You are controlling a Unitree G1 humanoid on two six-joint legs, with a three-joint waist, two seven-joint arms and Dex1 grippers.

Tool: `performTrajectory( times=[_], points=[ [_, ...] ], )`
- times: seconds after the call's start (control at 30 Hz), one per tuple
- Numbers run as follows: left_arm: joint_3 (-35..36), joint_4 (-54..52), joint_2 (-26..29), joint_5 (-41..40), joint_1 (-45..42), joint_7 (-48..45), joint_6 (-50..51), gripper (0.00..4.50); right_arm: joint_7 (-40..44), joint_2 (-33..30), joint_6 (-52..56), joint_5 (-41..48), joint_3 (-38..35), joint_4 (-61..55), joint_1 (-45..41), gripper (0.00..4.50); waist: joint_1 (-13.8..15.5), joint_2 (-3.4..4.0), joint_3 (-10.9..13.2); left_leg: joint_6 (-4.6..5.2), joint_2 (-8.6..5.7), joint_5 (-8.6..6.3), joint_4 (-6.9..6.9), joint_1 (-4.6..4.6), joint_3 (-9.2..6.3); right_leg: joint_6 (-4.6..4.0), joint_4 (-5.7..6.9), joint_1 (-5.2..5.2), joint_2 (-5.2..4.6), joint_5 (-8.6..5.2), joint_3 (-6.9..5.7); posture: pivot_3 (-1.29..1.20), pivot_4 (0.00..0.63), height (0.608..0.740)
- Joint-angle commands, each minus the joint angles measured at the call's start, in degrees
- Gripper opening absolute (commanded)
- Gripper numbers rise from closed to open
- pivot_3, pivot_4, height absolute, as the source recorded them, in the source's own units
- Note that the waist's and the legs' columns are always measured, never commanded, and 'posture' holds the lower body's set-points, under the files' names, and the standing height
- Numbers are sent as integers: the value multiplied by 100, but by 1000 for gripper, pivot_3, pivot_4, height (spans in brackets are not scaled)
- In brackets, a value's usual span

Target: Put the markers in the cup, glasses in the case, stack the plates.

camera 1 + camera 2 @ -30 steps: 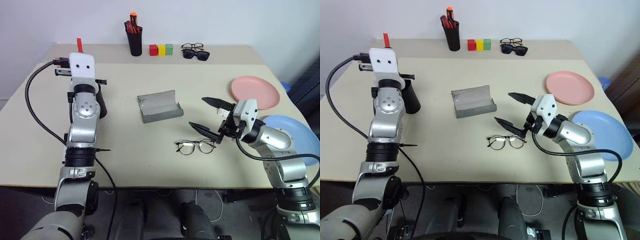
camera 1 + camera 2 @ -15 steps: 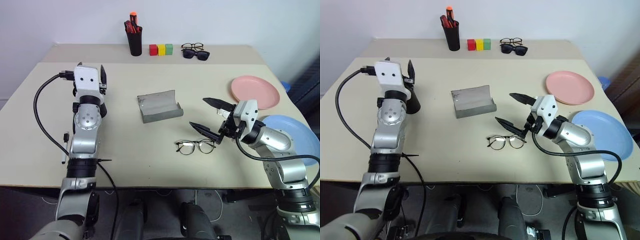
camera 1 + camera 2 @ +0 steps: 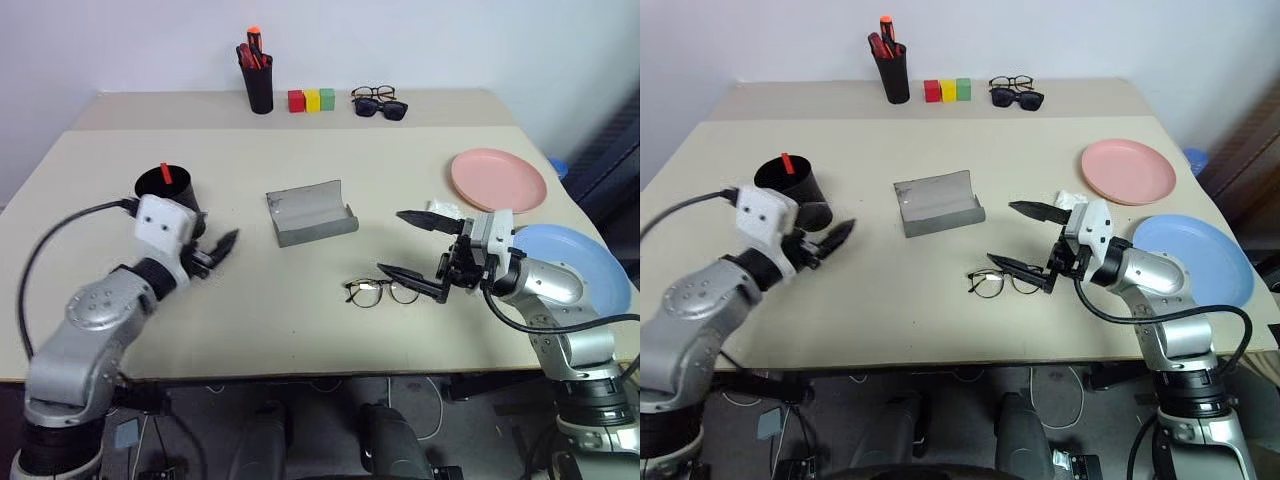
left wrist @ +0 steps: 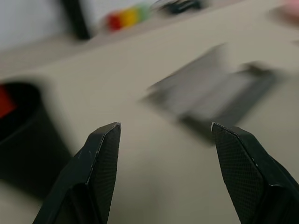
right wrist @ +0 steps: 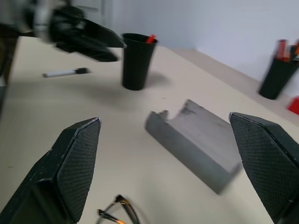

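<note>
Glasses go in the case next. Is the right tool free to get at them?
Probably yes: the open right tool hovers just beside the glasses, with bare table between them.

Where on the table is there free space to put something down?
Free: the wide strip between the case and the back row of pen holder, blocks and spare glasses; also the front edge between the left gripper and the glasses. Crowded: the right side, with pink plate, blue plate and right gripper.

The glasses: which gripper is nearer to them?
Right. The right gripper hangs open just beside the glasses; the left gripper is open far across the table, near the cup.
</note>
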Motion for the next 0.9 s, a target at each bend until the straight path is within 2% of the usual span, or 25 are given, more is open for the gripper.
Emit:
performTrajectory(
  times=[0.03,0.1,0.23,0.43,0.7,0.8,0.9],
  points=[
    [655,385,110,8,-514,571,2018,3150,104,167,-158,27,151,51,-274,4500,-6,0,0,1,0,1,-1,0,0,1,6,-2,2,0,0,0,150,740],
    [957,905,209,158,-758,654,2815,3150,147,250,-208,-29,251,152,-333,4500,-10,0,0,1,1,1,-3,1,-4,1,16,-6,11,0,0,0,150,740],
    [1227,1649,506,415,-940,722,3612,3150,177,289,-255,-62,322,243,-409,4500,-17,-8,5,1,7,1,-4,0,-8,-2,20,-12,21,0,0,0,150,740],
    [1353,2224,716,786,-1016,884,3725,3150,131,333,-239,-104,312,329,-536,4500,6,-10,4,-5,10,-1,-4,0,-8,-16,15,-12,20,8,1,0,150,740],
    [1266,2455,612,1064,-1107,982,3725,3150,125,299,-267,-123,251,428,-561,4500,-6,-11,4,-18,12,-6,-12,0,-7,-21,13,-17,20,11,1,0,150,740],
    [1248,2579,589,1139,-1072,961,3722,2338,105,305,-289,-133,260,412,-529,4500,-14,-10,4,-19,13,-6,-14,0,-6,-21,14,-19,20,12,1,0,150,740],
    [1231,2579,601,1152,-950,906,3724,835,69,297,-280,-128,261,345,-474,4500,-39,-10,4,-18,15,-6,-15,1,-3,-22,13,-21,20,12,1,0,150,740]
  ],
)
